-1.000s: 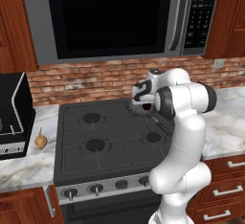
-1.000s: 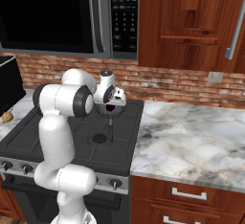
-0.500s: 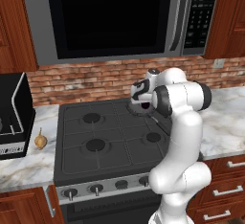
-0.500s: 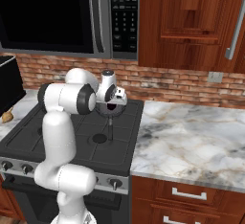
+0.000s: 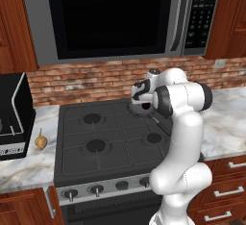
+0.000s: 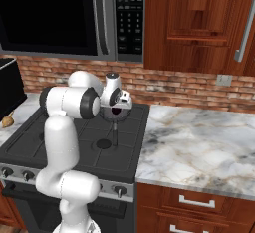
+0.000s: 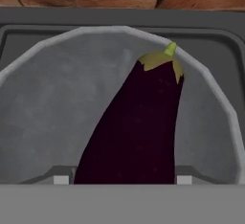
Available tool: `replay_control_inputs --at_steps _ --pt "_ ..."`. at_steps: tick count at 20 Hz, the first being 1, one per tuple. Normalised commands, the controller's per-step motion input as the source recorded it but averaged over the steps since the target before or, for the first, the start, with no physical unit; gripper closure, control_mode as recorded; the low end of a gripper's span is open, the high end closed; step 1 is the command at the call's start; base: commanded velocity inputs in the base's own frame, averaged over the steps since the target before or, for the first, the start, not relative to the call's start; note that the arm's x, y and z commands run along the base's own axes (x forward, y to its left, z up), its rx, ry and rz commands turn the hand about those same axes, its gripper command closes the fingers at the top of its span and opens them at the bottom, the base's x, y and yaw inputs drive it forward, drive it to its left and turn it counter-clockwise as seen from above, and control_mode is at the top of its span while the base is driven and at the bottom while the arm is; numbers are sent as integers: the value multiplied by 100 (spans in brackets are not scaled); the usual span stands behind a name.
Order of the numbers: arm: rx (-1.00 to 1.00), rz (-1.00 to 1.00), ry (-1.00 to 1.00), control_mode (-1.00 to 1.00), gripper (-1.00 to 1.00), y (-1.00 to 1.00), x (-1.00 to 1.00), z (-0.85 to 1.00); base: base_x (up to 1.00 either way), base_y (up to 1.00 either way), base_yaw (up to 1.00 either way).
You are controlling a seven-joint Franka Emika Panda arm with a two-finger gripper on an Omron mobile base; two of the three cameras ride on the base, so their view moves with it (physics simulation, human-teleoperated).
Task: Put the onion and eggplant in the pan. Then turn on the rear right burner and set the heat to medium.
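Observation:
The eggplant (image 7: 139, 127), glossy dark purple with a green cap, hangs stem-end forward between my fingertips (image 7: 61, 180). My gripper (image 7: 122, 180) is shut on it just above the round grey pan (image 7: 48, 98). The pan (image 6: 107, 116) sits on the stove's rear right, its thin handle (image 6: 114, 135) pointing to the front and the rear right burner hidden beneath it. In the left base view my gripper (image 5: 143, 105) hovers over the pan (image 5: 136, 110). The tan onion (image 5: 41, 141) lies on the marble counter left of the stove, far from my hand.
A black appliance (image 5: 12, 113) stands on the counter beside the onion. The microwave (image 5: 110, 17) hangs low over the stove, and a brick wall is close behind the pan. Stove knobs (image 5: 96, 189) line the front panel. Marble counter (image 6: 199, 142) stretches to the right.
The arm has swayed only slightly. The hand stays over the pan with the eggplant in it.

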Motion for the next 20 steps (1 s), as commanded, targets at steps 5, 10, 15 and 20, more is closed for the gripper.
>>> replay_control_inputs --at_steps 5,10,15,20 --pt "0 0 -1 -100 -100 0 -13 3 0 0 0" --pt "0 0 -3 -100 -100 0 -54 29 0 0 0" --pt "0 5 -5 -100 -100 18 -89 48 0 0 0" --pt "0 4 -1 -100 -100 40 -97 34 0 0 0"
